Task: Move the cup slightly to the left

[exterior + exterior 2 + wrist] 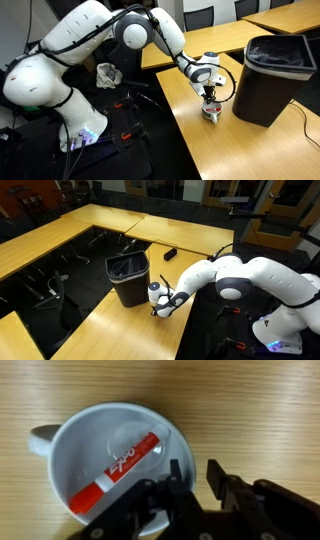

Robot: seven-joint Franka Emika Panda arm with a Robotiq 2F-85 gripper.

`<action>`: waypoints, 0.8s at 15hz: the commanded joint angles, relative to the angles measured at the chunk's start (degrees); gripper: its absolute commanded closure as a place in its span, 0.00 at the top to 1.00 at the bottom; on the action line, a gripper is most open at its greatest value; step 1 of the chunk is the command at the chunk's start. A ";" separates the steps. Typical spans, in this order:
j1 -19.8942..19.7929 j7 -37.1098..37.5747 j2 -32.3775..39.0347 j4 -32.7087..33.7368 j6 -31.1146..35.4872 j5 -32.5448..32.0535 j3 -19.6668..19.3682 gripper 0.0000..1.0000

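Observation:
The cup (95, 455) is small, white and round with a handle on its left. It stands on the wooden table and holds a red marker (115, 470). In the wrist view my gripper (195, 480) straddles the cup's right wall: one finger is inside the cup and the other outside. A strip of wood shows between the rim and the outer finger, so the jaws are narrow but not clamped. In both exterior views the gripper (208, 95) (160, 298) reaches down onto the cup (211, 113) (157, 309), which is hidden only in the second.
A tall dark trash bin (272, 75) (130, 280) stands on the table right beside the cup. A small black object (170, 253) lies farther back on the table. The table edge (175, 125) is close to the cup.

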 commanded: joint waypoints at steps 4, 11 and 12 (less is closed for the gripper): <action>1.24 -0.26 1.54 3.59 -4.14 -0.72 -1.73 0.00; 3.75 0.28 -0.06 3.55 -4.49 -0.50 0.01 0.03; 4.31 0.15 0.28 4.38 -5.07 -0.44 0.50 0.03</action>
